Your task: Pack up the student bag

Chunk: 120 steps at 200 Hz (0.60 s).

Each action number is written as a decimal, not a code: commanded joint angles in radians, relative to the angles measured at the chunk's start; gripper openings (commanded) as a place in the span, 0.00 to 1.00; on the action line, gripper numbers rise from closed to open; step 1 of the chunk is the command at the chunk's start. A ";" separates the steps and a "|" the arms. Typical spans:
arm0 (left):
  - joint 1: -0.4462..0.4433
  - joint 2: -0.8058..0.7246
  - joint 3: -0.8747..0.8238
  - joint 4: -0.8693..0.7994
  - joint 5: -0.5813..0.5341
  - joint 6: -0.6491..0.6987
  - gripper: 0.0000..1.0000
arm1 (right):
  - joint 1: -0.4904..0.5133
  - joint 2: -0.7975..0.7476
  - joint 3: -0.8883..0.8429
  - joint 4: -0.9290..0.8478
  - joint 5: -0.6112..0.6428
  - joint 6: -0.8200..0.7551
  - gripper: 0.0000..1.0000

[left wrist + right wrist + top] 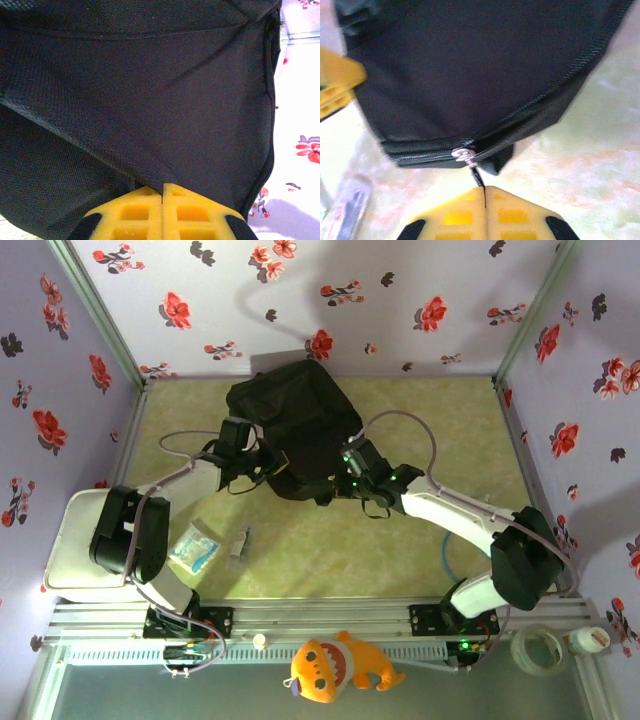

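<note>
**Operator:** State of the fingers?

**Technician:** Left fingers (135, 212): pressed together, pinching a fold of the student bag (295, 420). The black cloth draws to a point at the left gripper (163, 187). Right fingers (517, 212): pressed together on the thin black zip pull (477, 175), which runs from the silver slider (463, 154) into the right gripper (485, 189).

**Operator:** Layout, largest item first?

**Technician:**
- Table (420, 540): greenish top.
- Student bag: middle of the table's far half, rounded top toward the back wall, zip edge toward the arms.
- Right arm (460, 515): elbow folded out at the right, forearm angled inward to the bag's near right edge.
- Left arm (185, 480): elbow raised at the left, forearm angled inward to the bag's near left edge. The two grippers are near each other but apart.
- White case (70, 560): at the left table edge, partly under the left elbow.
- Orange plush (335, 668): in front of the bases.
- Clear packet (195, 548): on the table just beside the left arm.
</note>
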 commanded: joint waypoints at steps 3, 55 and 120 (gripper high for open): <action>0.015 -0.010 0.002 -0.010 -0.088 0.019 0.00 | -0.060 0.009 -0.038 -0.152 0.177 0.119 0.00; 0.023 -0.042 -0.051 -0.012 -0.106 0.007 0.00 | -0.115 0.021 -0.026 -0.148 0.137 0.115 0.00; 0.021 -0.016 0.003 -0.029 -0.083 0.029 0.00 | -0.115 0.015 -0.022 -0.080 0.016 0.041 0.00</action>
